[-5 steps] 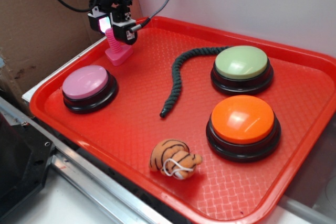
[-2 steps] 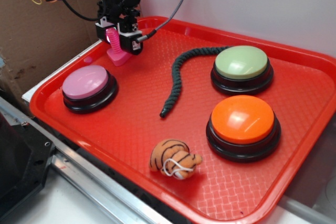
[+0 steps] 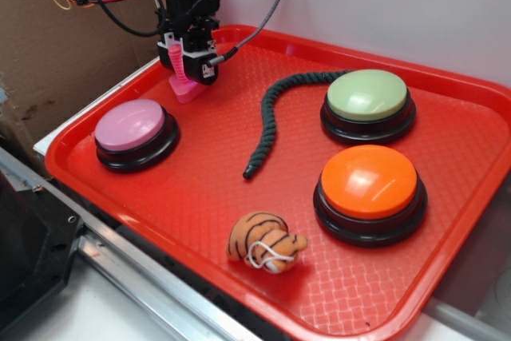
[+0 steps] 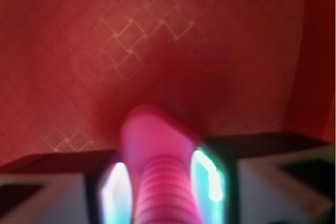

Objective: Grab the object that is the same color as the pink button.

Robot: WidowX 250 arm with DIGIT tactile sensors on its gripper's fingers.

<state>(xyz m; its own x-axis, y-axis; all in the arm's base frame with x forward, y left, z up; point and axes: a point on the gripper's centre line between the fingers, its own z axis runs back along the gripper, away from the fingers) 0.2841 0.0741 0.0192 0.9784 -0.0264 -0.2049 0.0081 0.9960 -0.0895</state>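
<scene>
The object, a small hot-pink toy bolt (image 3: 188, 88), stands at the tray's far left corner with its flat base on the red tray (image 3: 200, 197). My gripper (image 3: 186, 65) comes straight down over it, and its fingers press both sides of the ribbed shaft. In the wrist view the shaft (image 4: 160, 182) fills the space between the two glowing pads (image 4: 116, 195), which touch it; my gripper (image 4: 163, 195) is shut on it. The pink button (image 3: 130, 125), a pale pink dome on a black base, sits in front of the bolt near the tray's left edge.
A green button (image 3: 367, 95) and an orange button (image 3: 369, 183) stand on the tray's right half. A dark twisted rope (image 3: 270, 121) lies mid-tray and a small tiger plush (image 3: 263, 241) near the front. Cardboard (image 3: 48, 45) rises left; a white wall stands behind.
The gripper has shifted slightly right and lower over the bolt, and its fingers have narrowed from a wide stance onto the shaft. The bolt has shifted slightly right.
</scene>
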